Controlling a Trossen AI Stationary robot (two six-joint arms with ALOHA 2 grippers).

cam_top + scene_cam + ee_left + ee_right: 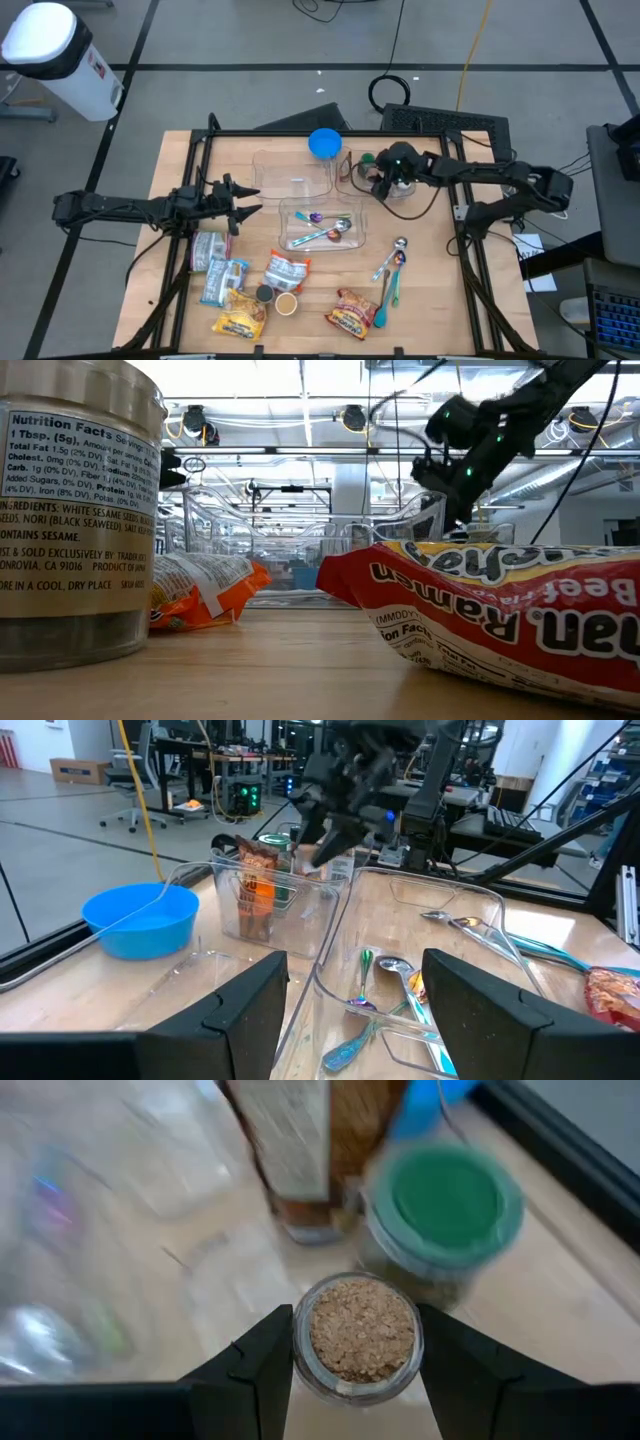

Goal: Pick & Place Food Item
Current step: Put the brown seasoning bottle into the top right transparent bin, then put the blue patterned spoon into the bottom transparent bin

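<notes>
Currently the right gripper point(384, 184) is at the far side of the table point(430, 290), over a clear bin point(362, 172) beside the blue bowl point(324, 143). Its wrist view shows the gripper point(356, 1342) closed around a small glass jar point(358, 1336) with a tan, grainy top, one finger point(262, 1365) touching each side. Just beyond the jar stands a green-lidded jar point(449, 1205) and a brown bottle point(305, 1150).

The left gripper point(248, 204) hovers at the left edge of the clear bins with its fingers point(240, 1020) spread wide and nothing between them. In front of it lies a clear tray point(322, 224) holding spoons point(385, 982). More spoons point(390, 270) lie on the table to the right of the tray.

Near the front edge sit ramen packets point(351, 314), other snack packs point(224, 283), a tin point(75, 510) and a small lidless jar point(286, 304).
</notes>
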